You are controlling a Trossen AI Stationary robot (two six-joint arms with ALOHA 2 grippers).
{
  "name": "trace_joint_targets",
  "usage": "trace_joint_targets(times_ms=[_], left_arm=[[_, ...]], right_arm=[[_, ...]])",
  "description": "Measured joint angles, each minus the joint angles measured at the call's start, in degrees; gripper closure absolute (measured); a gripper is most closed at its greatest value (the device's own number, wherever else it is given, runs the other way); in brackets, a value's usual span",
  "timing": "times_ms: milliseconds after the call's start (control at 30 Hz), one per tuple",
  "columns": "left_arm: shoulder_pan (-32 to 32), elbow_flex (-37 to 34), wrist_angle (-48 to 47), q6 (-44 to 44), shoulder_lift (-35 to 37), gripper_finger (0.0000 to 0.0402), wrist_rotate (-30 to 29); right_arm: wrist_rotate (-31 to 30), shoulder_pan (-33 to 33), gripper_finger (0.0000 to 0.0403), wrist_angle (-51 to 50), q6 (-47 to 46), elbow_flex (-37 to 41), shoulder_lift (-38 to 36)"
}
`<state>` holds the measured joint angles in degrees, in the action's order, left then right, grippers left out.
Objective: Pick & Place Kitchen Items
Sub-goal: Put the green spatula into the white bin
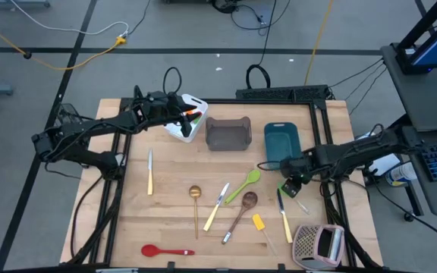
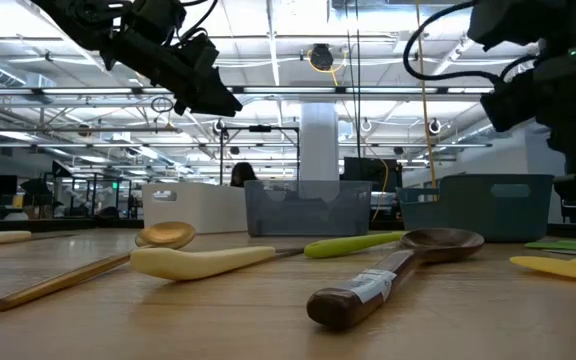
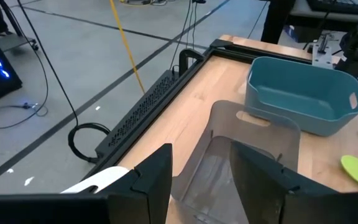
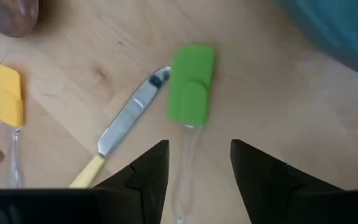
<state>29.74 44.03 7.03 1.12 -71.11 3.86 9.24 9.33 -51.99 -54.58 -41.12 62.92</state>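
Observation:
My left gripper (image 1: 177,111) (image 3: 201,152) hangs open over the white tub (image 1: 190,127), which holds orange and red utensils (image 1: 193,114). My right gripper (image 1: 290,186) (image 4: 197,146) is open above the green spatula (image 4: 191,84), and the spatula's clear handle (image 4: 182,162) runs between its fingers without touching them. Beside the spatula lie a cream-handled knife (image 4: 129,118) and a yellow spatula (image 4: 8,93). Spread flat on the table are a gold ladle (image 1: 195,201), a lime spoon (image 1: 245,184), a brown spoon (image 1: 241,212), a red spoon (image 1: 165,251) and two more knives (image 1: 149,171) (image 1: 217,205).
A grey tub (image 1: 227,133) and a teal tub (image 1: 282,141) stand along the far edge, right of the white one. A perforated pink basket (image 1: 317,243) lies at the near right corner. Bare wood shows at the near left (image 1: 127,220).

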Motion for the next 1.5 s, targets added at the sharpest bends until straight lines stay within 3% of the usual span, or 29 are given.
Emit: trace_joint_targets(times_ms=[433,833,967,1233,1500], left_arm=[[0.0,0.0,-2.1,-1.7,0.0,0.0236,0.0],[0.0,0.0,-2.2,-1.7,0.0,0.0236,-1.0],[0.0,0.0,-2.2,-1.7,0.0,0.0236,-1.4],[0.0,0.0,-2.1,-1.6,0.0,0.0236,-1.4],[0.0,0.0,-2.0,-1.6,0.0,0.0236,-1.4]], right_arm=[[-0.2,0.2,0.0238,12.3,7.2,3.9,11.2],[-1.8,0.1,0.0242,13.7,7.3,4.7,16.2],[-3.8,0.2,0.0274,12.8,6.9,4.8,16.4],[-1.8,0.0,0.0379,13.1,7.9,4.8,15.9],[-1.0,0.1,0.0384,17.9,9.8,5.3,9.6]])
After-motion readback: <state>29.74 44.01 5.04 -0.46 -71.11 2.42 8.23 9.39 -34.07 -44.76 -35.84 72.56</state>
